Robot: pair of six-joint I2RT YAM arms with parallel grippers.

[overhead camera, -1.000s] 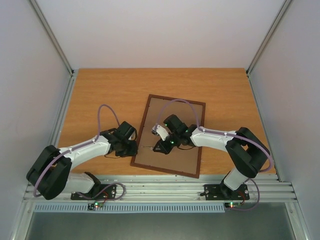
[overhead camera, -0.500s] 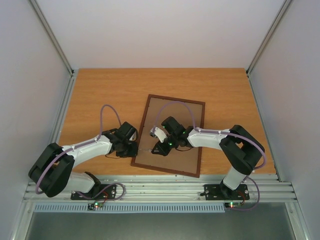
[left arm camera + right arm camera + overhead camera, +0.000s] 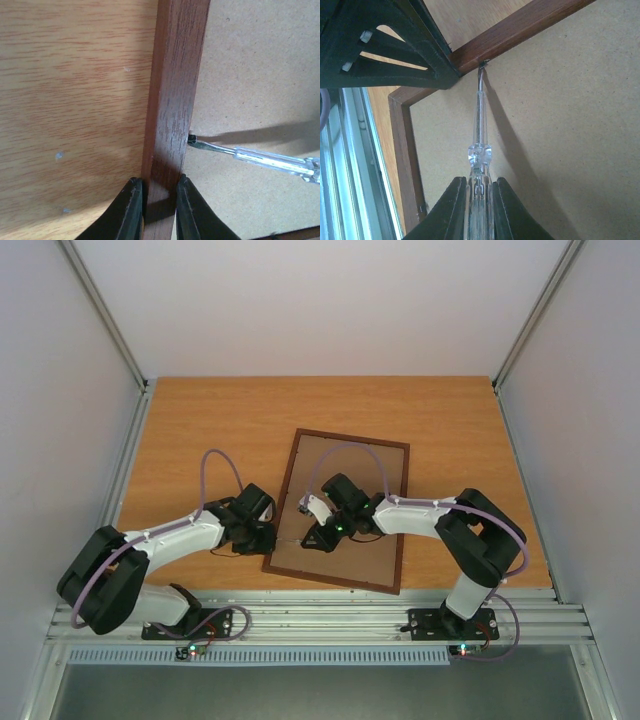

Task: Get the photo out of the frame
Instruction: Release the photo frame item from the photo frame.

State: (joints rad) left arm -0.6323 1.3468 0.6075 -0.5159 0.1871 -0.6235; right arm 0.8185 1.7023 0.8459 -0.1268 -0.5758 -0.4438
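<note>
On the table (image 3: 200,430) the frame (image 3: 355,438) is lying face-down, the photo presumably hidden beneath. The left gripper (image 3: 158,181) is just now clamping onto its rail (image 3: 170,100), bracing it while the right gripper (image 3: 479,182) is holding a screwdriver (image 3: 479,120) against a clip (image 3: 190,138).

A thin, dark reddish-brown wooden frame (image 3: 355,438) lies flat and face down on the table (image 3: 220,420), near its front edge, turned slightly askew. Its plain brown hardboard back (image 3: 340,565) faces up.

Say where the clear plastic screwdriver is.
Held in the right gripper, right wrist view, the screwdriver reaches the reddish-brown wooden frame at its left rail.
</note>
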